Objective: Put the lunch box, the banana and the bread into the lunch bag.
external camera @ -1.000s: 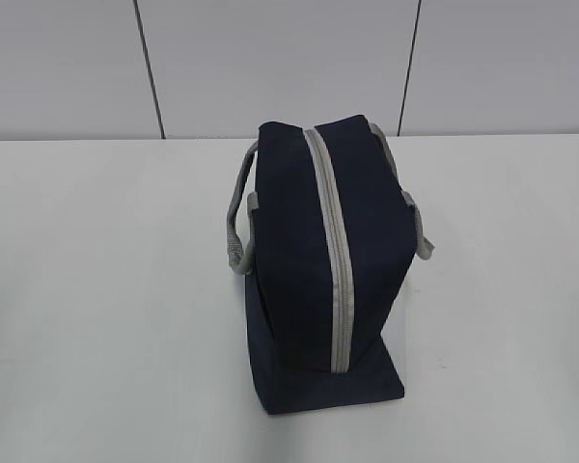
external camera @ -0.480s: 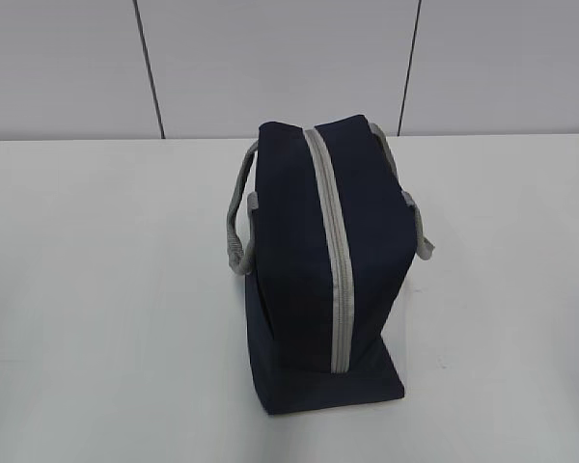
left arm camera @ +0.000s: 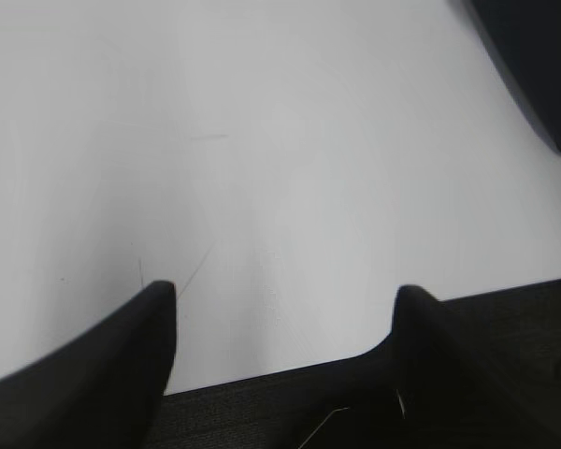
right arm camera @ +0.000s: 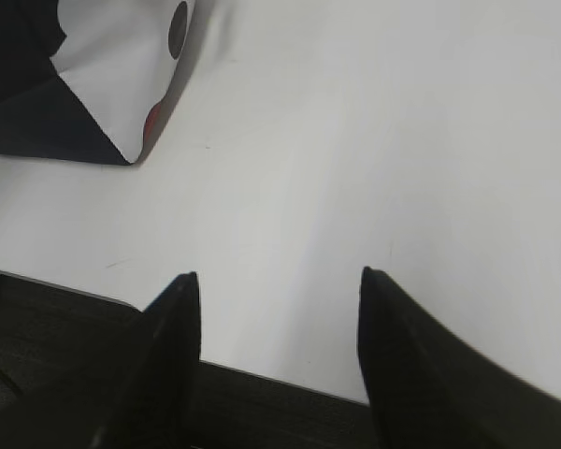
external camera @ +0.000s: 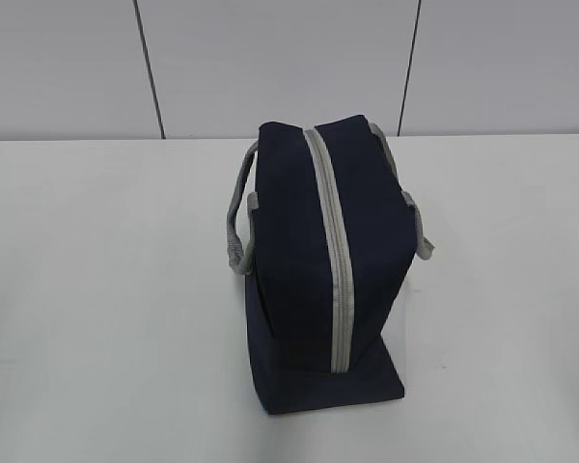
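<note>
The navy lunch bag (external camera: 309, 270) stands in the middle of the white table, its grey zipper (external camera: 334, 251) shut along the top and grey handles (external camera: 234, 231) hanging down both sides. A dark corner of the bag (left arm camera: 533, 56) shows at the upper right of the left wrist view. My left gripper (left arm camera: 285, 288) is open over bare table, with nothing between its fingers. My right gripper (right arm camera: 278, 274) is also open and empty above the table. The lunch box, the banana and the bread are out of view. Neither gripper shows in the exterior view.
A dark and white thing with a black dot and a red spot (right arm camera: 122, 75) lies at the upper left of the right wrist view. The table's edge (left arm camera: 262, 374) runs just under both grippers. A grey panelled wall (external camera: 270, 68) stands behind the table.
</note>
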Tool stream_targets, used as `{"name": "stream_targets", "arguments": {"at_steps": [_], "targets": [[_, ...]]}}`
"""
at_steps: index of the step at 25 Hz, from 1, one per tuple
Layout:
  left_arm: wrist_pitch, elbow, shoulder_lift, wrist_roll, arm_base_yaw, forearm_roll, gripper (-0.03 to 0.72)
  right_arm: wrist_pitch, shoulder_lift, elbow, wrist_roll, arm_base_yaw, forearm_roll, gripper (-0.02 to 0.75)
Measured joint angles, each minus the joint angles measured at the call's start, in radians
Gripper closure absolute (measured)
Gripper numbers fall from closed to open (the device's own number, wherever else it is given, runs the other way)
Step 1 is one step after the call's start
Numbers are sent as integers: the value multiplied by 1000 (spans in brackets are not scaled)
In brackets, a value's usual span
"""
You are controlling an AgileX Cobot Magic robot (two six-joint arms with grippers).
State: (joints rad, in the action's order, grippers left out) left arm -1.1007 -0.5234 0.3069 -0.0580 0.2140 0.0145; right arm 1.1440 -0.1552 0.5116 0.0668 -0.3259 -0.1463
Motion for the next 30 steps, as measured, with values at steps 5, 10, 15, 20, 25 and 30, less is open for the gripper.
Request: {"name": "stream_targets", "arguments": {"at_steps": [5, 10, 15, 20, 25, 30], "targets": [[0, 0, 0, 0, 0, 0, 202, 0, 0, 0, -2, 0, 2, 335], [0, 0, 0, 0, 0, 0, 202, 0, 0, 0, -2, 0, 2, 335], [1, 0, -40, 0, -3, -1, 202, 0, 0, 0, -2, 3, 2, 335], [0, 0, -153, 0, -17, -1, 202, 0, 0, 0, -2, 91, 4, 335], [-4, 0, -257, 0, -64, -1, 202, 0, 38, 0, -2, 179, 4, 335], [-7, 0, -321, 0, -101, -1, 202, 0, 106, 0, -4, 244, 4, 335]]}}
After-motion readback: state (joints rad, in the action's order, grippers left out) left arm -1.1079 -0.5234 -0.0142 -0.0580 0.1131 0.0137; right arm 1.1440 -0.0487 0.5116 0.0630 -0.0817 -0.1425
